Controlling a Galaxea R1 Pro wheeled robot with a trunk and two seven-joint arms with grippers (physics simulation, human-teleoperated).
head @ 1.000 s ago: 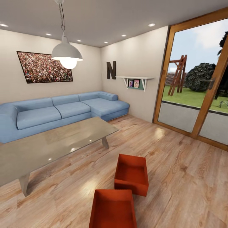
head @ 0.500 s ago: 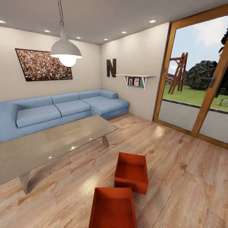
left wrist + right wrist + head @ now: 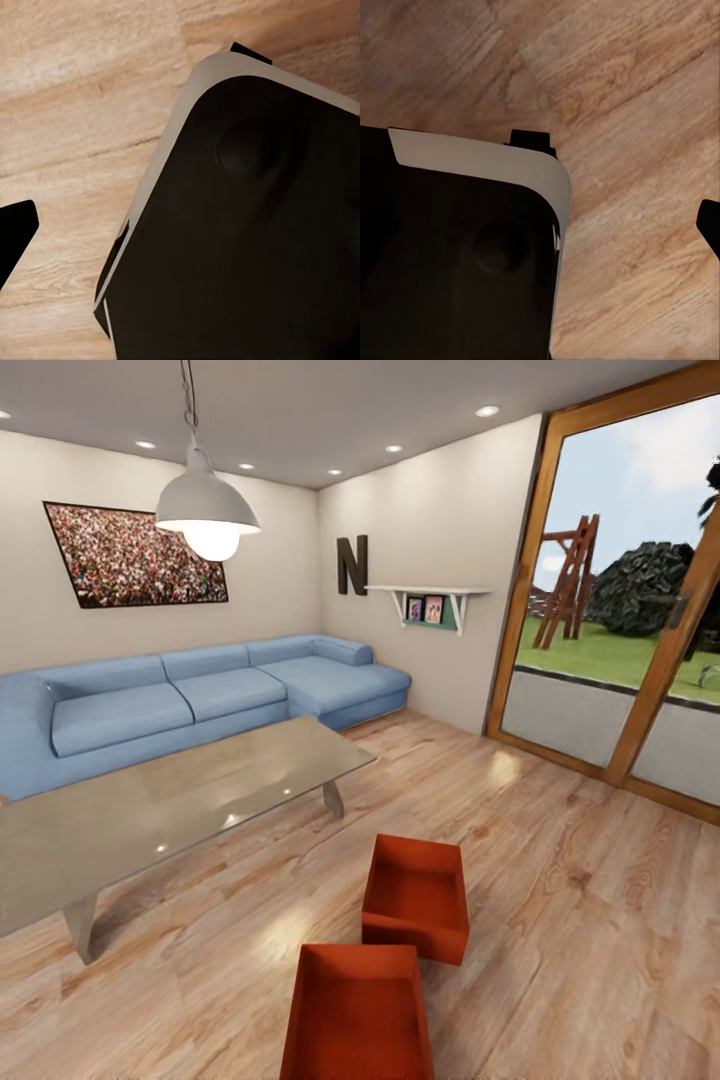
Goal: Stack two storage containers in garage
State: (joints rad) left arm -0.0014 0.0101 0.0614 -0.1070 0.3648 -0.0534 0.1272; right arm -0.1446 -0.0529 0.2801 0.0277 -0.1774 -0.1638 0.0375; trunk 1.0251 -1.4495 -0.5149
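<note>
Two red-orange bins are seen on the light wood floor (image 3: 560,920) of the living room, right in front of the camera. The near bin (image 3: 357,1015) is cut off by the lower edge of the head view; the far bin (image 3: 417,897) sits just beyond it, a little to the right, turned at a slight angle. Both are open-topped and empty, and whether they touch cannot be told (the gap is hidden by the near bin's rim). To the left of the bins a glass-topped surface (image 3: 190,800) is seen, with a blue sofa (image 3: 200,700) behind it along the wall. Wood-framed glass doors (image 3: 640,610) are seen on the right. In the wrist views, the robot's dark base (image 3: 255,240) is seen over the planks, with a black sliver at each frame edge. How far either tool is open cannot be told, and nothing is seen held.
</note>
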